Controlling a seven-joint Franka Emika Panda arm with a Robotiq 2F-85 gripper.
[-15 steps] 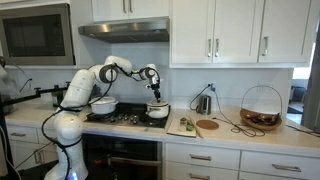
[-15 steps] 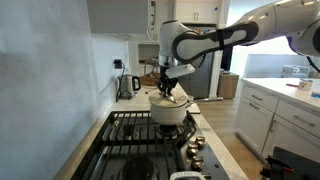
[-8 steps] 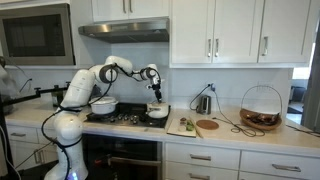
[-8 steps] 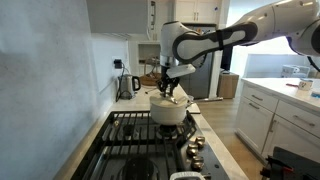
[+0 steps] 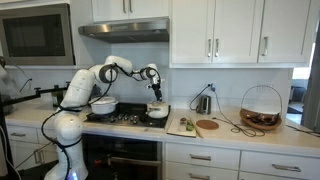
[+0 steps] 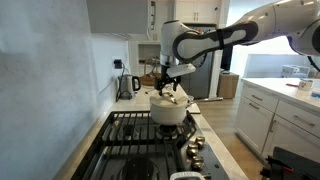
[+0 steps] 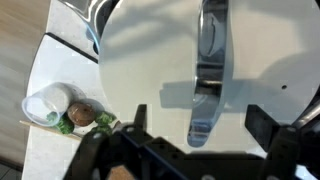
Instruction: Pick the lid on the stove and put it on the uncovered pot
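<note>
The pale silvery lid (image 7: 160, 60) fills the wrist view, its shiny metal handle (image 7: 210, 70) running down the middle. It rests on the smaller cream pot (image 6: 170, 113) at the far end of the black stove (image 6: 150, 140); the same pot (image 5: 157, 111) shows in both exterior views. My gripper (image 7: 200, 120) hangs just above the lid, open, one finger on each side of the handle and touching neither side. In both exterior views the gripper (image 6: 170, 86) stands straight over the pot.
A larger whitish pot (image 5: 103, 104) sits on the stove beside the arm. A kettle (image 6: 127, 85) stands on the counter behind. A cutting board (image 5: 185, 126) and a brown basket (image 5: 260, 110) lie further along. A small cup (image 7: 48, 105) shows beside the stove.
The jaws have gone from shut on the lid's handle to wide open, letting the lid go on the smaller pot. The arm has hardly moved.
</note>
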